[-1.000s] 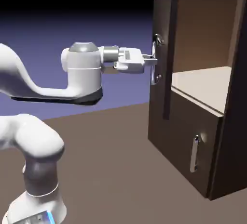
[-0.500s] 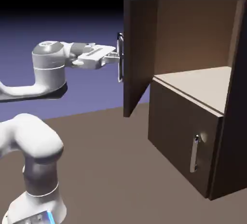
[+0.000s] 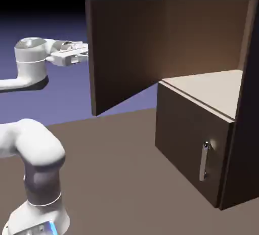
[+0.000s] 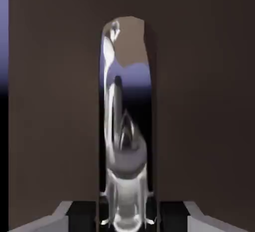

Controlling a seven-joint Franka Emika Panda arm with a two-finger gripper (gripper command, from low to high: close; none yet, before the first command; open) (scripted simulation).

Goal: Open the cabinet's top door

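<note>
Exterior view: the tall dark-brown boxy cabinet (image 3: pixel 202 143) sits at 3 o'clock, its big flat brown top door (image 3: pixel 124 52) swung wide open toward 10 o'clock, where the white two-finger gripper (image 3: pixel 85 54) meets its edge.

Hand view: the long shiny silver bar handle (image 4: pixel 124 141) runs straight up from 6 o'clock between the grey fingertips (image 4: pixel 62 211), so they're probably clamped on it, though the contact itself is hard to make out.

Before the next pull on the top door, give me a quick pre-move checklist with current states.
1. Top door swung well clear of the cabinet: ok.
2. Handle centred ahead of the gripper in the hand view: ok.
3. Jaws shut on the handle: cannot tell, the handle hides the contact.
4. Gripper visible in the exterior view: ok, at the door edge.
5. Lower door shut, out of the swing path: ok.
6. Shelf exposed: ok.
</note>
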